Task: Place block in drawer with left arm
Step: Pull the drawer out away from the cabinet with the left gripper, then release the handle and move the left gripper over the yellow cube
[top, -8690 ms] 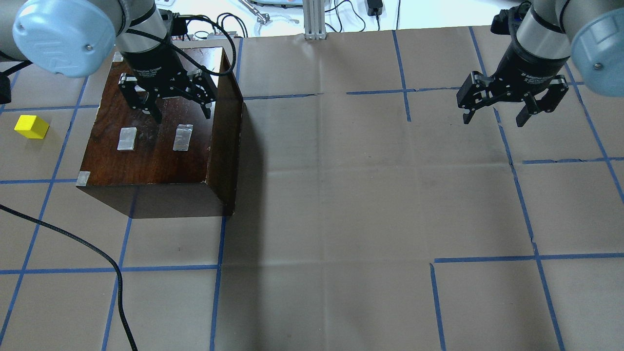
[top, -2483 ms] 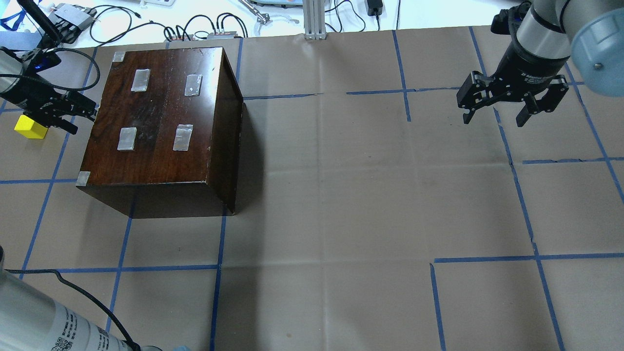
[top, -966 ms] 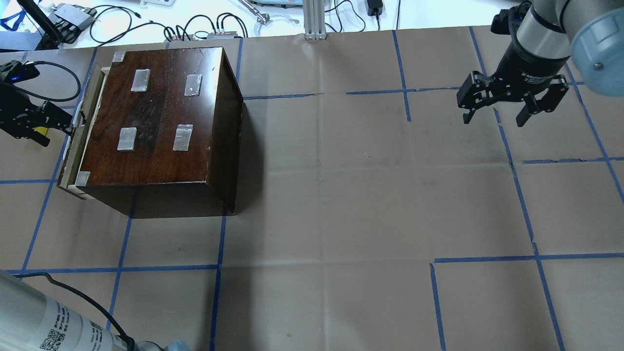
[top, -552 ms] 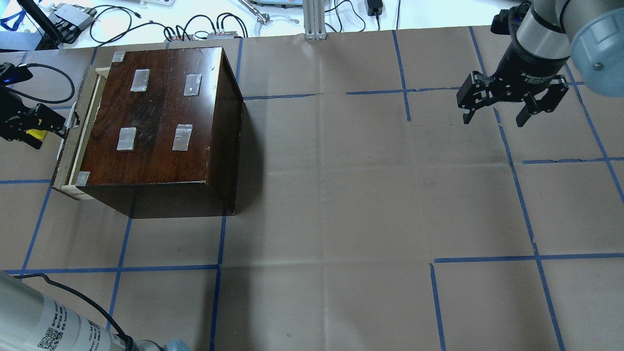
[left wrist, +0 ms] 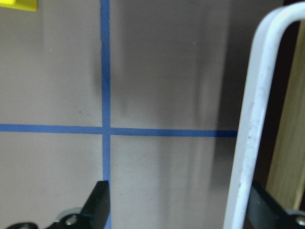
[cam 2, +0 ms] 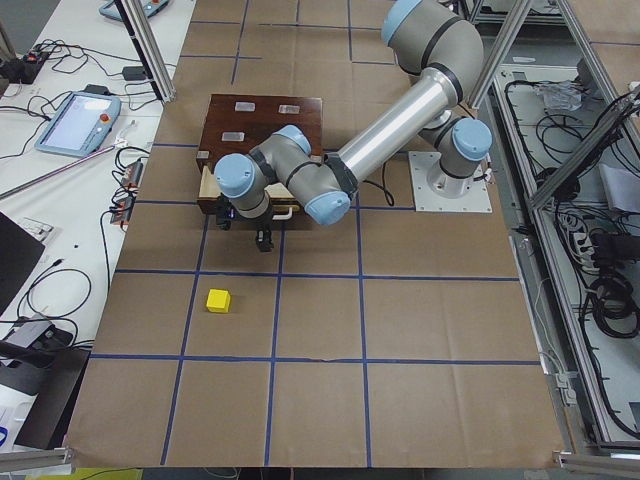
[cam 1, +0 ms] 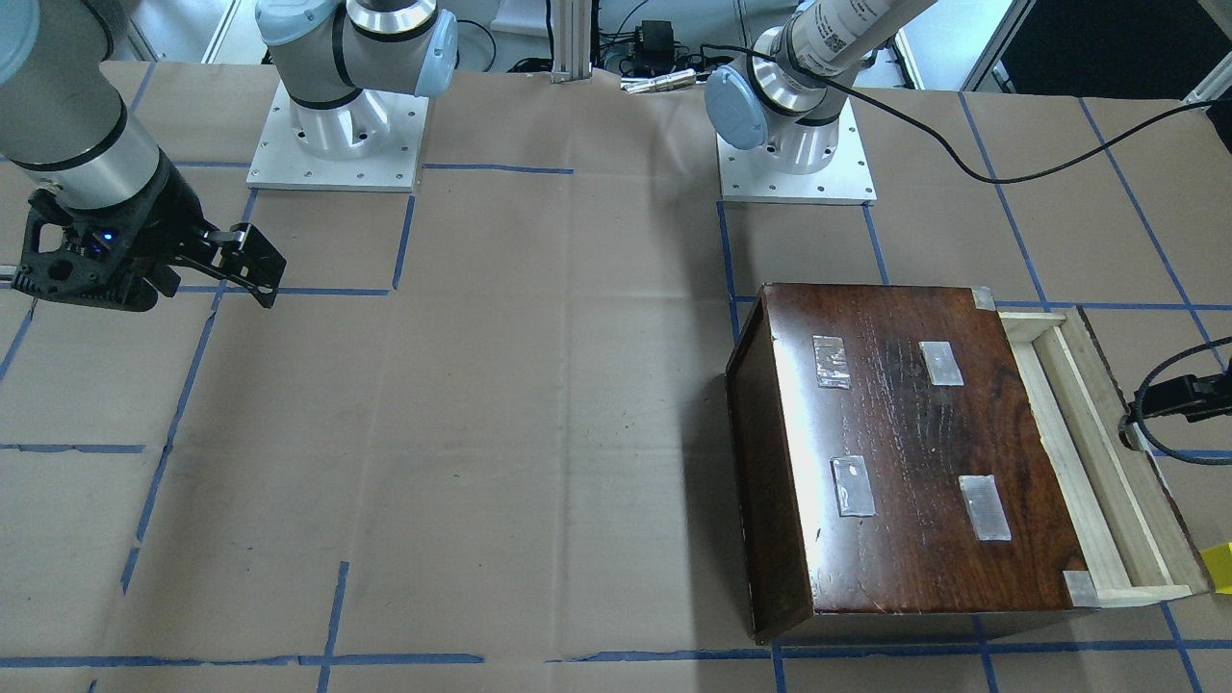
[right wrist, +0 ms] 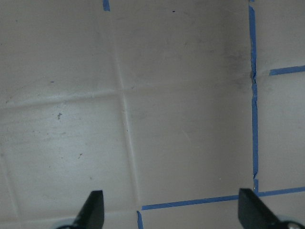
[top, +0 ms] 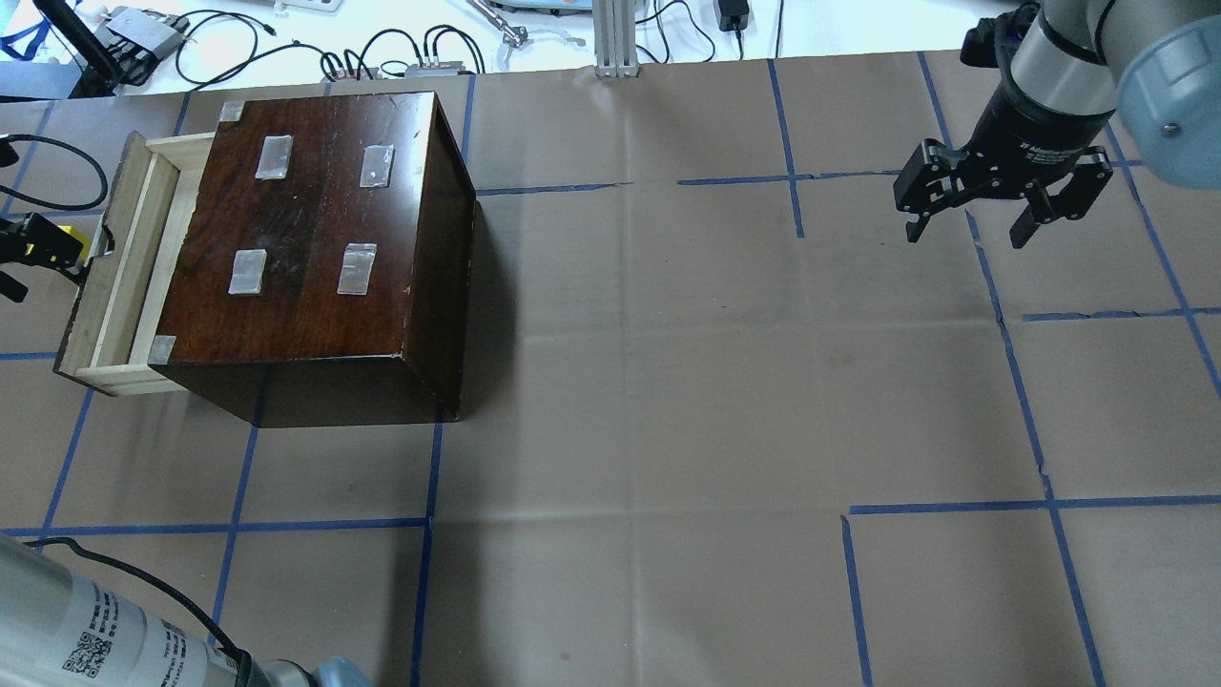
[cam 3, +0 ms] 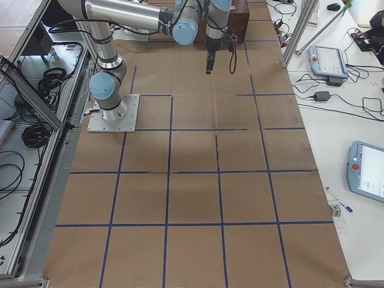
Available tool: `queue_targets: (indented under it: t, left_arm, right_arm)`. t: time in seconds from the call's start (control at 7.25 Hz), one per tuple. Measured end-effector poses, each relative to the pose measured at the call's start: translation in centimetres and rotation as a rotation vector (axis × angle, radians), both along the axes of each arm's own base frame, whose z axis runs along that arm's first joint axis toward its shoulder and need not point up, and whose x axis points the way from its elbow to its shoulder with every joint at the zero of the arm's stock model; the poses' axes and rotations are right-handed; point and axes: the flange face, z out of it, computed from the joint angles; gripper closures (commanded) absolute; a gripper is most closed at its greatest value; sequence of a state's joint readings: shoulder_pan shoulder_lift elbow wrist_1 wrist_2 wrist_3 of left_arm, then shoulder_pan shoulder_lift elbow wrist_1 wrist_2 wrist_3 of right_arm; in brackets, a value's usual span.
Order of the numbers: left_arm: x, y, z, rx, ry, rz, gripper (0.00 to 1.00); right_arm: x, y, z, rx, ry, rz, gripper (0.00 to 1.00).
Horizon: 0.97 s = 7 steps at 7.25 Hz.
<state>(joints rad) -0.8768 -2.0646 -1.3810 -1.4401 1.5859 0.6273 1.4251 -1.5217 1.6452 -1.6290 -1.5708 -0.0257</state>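
The dark-brown box (top: 315, 229) stands at the table's left. Its pale-wood drawer (top: 114, 267) sticks out of the box's left side, part open and empty. My left gripper (top: 52, 262) is at the drawer's front, open. In the left wrist view the white drawer handle (left wrist: 252, 119) runs just inside the right-hand finger (left wrist: 271, 210) of the left gripper (left wrist: 186, 210). The yellow block (top: 72, 240) lies on the table just beyond the drawer front, partly hidden by the gripper; it also shows in the exterior left view (cam 2: 218, 299). My right gripper (top: 968, 229) hangs open and empty at the far right.
Brown paper with blue tape lines (top: 620, 382) covers the table. The left arm's black cable (top: 57, 181) loops near the drawer. Cables and devices (top: 382, 57) lie past the table's far edge. The left arm's forearm (top: 95, 639) crosses the near left corner.
The drawer has slid further out of the box to the left, with my left gripper moving left at its handle. The right arm has not moved.
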Motion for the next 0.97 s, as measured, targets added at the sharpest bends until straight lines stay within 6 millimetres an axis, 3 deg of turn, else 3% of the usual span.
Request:
queue_targets:
  t: [0.97]
  left_arm:
    - [2.6, 0.6, 0.2, 0.021, -0.056, -0.003, 0.04]
  right_arm:
    - [0.0, 0.0, 0.0, 0.0, 0.0, -0.001, 0.0]
